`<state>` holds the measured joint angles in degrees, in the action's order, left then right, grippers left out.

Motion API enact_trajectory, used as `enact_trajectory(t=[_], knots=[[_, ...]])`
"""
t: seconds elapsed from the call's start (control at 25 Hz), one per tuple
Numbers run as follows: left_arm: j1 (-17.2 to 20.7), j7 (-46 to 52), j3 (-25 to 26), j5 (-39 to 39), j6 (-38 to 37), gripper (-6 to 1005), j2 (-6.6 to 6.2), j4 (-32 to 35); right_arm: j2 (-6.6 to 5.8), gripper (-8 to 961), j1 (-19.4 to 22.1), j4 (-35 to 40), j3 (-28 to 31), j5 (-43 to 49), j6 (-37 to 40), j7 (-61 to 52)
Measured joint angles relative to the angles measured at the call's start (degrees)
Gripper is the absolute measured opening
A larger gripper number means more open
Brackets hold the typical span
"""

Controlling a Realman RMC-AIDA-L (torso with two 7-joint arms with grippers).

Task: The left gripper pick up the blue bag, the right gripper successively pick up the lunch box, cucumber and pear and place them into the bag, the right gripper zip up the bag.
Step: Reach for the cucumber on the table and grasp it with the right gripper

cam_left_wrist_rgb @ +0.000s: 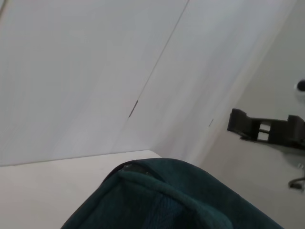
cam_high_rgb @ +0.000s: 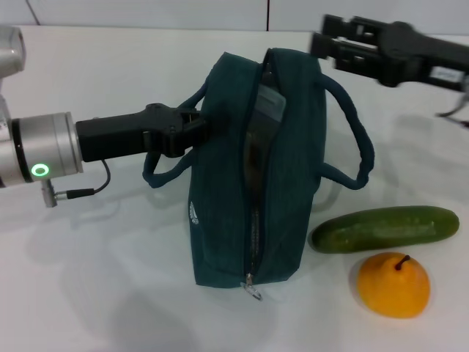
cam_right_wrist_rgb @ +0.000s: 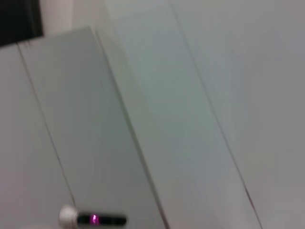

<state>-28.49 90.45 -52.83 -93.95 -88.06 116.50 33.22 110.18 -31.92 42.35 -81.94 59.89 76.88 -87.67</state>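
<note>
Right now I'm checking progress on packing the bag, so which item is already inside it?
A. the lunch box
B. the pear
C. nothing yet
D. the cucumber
A: the clear lunch box shows through the blue bag's open zipper, while the cucumber and pear lie on the table beside the bag on the robot's right.

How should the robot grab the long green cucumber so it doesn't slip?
Probably from above, across the middle of the long, glossy dark green cucumber, with the fingers on its two long sides. It lies flat on the white table, and the yellow-orange pear sits close beside it.
</note>
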Motion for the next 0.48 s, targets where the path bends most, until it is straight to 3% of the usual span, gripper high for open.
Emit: enact_trajectory(t=[0.04,0.12,0.2,0.32,0.48], knots=[[0.0,0.0,0.0,0.0,0.0,41,-0.02,0.0,-1.26,350,1.5,4.0,1.6,3.0,-0.1,-3.1],[0.1,0.0,0.0,0.0,0.0,40,-0.06,0.0,-2.64,387,3.9,10.8,6.0,11.3,0.4,-9.1],[0.1,0.0,0.0,-0.1,0.0,40,-0.17,0.0,-3.04,479,4.9,16.1,11.7,21.9,2.4,-16.1],[0.0,0.0,-0.1,-0.1,0.0,40,-0.28,0.0,-2.61,617,4.9,20.4,17.6,33.4,7.0,-22.5],[-0.8,-0.5,-0.2,-0.2,0.0,40,-0.22,0.0,-0.76,669,5.0,25.3,25.1,43.1,16.7,-25.8]])
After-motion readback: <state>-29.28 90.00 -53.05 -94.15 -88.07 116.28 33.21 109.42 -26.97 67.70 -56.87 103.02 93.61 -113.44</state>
